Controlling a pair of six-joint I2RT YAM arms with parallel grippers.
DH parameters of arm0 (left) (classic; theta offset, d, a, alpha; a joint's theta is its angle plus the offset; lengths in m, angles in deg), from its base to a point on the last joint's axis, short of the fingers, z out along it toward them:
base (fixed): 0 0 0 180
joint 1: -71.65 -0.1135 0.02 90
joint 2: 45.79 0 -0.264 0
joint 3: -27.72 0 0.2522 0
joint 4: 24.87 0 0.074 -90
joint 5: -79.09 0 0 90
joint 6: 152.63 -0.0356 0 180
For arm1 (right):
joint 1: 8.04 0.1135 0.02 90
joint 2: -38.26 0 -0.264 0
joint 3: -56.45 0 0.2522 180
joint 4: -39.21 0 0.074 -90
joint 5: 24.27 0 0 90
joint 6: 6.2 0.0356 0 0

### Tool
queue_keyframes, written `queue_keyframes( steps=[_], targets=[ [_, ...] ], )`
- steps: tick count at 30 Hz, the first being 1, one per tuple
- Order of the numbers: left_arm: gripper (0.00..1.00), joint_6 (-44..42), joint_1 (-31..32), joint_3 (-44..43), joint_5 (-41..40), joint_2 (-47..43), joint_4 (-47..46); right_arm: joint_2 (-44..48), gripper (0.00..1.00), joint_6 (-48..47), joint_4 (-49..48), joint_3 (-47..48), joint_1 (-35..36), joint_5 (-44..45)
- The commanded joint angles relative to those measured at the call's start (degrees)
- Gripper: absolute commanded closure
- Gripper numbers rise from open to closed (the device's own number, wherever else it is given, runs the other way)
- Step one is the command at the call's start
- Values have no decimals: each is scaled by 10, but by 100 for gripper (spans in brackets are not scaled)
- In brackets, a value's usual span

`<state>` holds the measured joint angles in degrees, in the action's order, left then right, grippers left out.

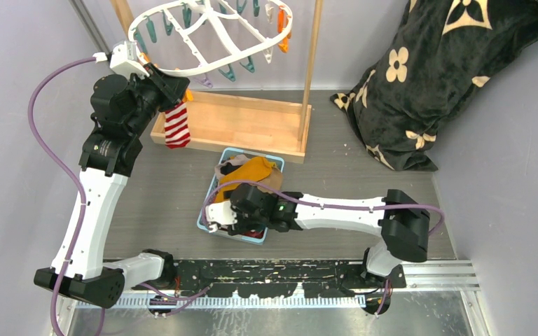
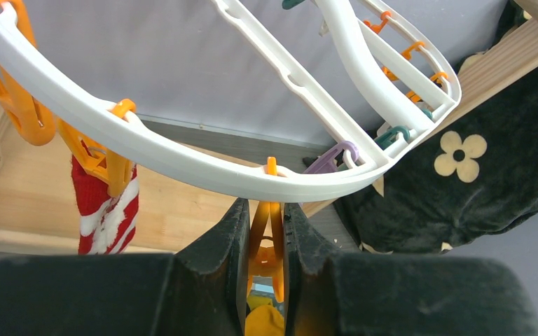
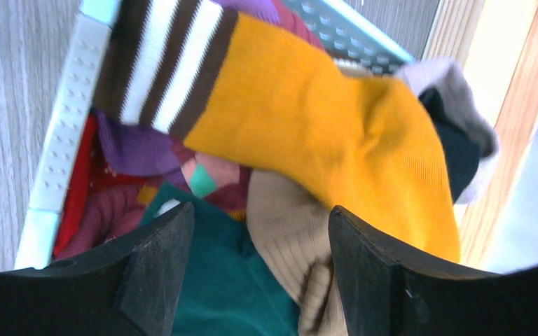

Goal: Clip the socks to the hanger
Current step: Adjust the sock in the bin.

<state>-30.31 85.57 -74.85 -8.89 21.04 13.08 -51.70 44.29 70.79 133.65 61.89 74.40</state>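
Grey wood-grain table (image 1: 364, 189) between pale walls. A black flower-patterned blanket (image 1: 434, 84) is heaped at the far right, well apart from the work.

Item 1: hanger (image 1: 196, 71). White plastic oval, hung inside a light wooden stand (image 1: 252, 122) at the far side. Long axis runs left to right in the top view. Orange and teal clips dangle round the rim.

Item 2: red-white striped sock (image 1: 176, 126). Clipped at the hanger's near-left rim and hanging straight down, long axis vertical, lower end over the stand's base board. Which end is pinched cannot be told. Counted as done.

Item 3: basket (image 1: 251, 153). Light blue, mid-table, near the stand. Holds the remaining socks in a pile: mustard sock (image 3: 322, 119) on top, tan sock (image 3: 287, 238) and teal sock (image 3: 217, 294) beneath, maroon and purple fabric lower down. The mustard sock lies slantwise, its brown-and-white banded cuff toward one basket wall and its foot toward the stand.

Item 4: left gripper (image 2: 266, 210). Raised to the rim beside the hung sock, jaws pinched on an orange clip (image 2: 266, 238).

Item 5: right gripper (image 3: 259, 224). Low over the basket, jaws spread wide and holding nothing. The tan sock lies below the gap.

Status, by judgement: one sock up, many left, next sock not yet picked.
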Motion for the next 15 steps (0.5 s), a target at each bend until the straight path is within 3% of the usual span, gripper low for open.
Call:
queue_keyframes(
  steps=[1, 7, 12, 15],
  targets=[
    [91, -10, 2, -15, 6, -12, -14, -18, 26, -89, -96, -3, 30, 33],
    [91, -10, 2, -14, 6, -11, -13, -55, 27, -182, -136, -25, 49, 66],
    [91, -11, 2, -14, 5, -10, -13, -81, 29, -215, -125, -18, 49, 64],
    [91, -12, 2, -13, 6, -11, -13, -85, 32, -224, -172, -33, 52, 67]
  ],
)
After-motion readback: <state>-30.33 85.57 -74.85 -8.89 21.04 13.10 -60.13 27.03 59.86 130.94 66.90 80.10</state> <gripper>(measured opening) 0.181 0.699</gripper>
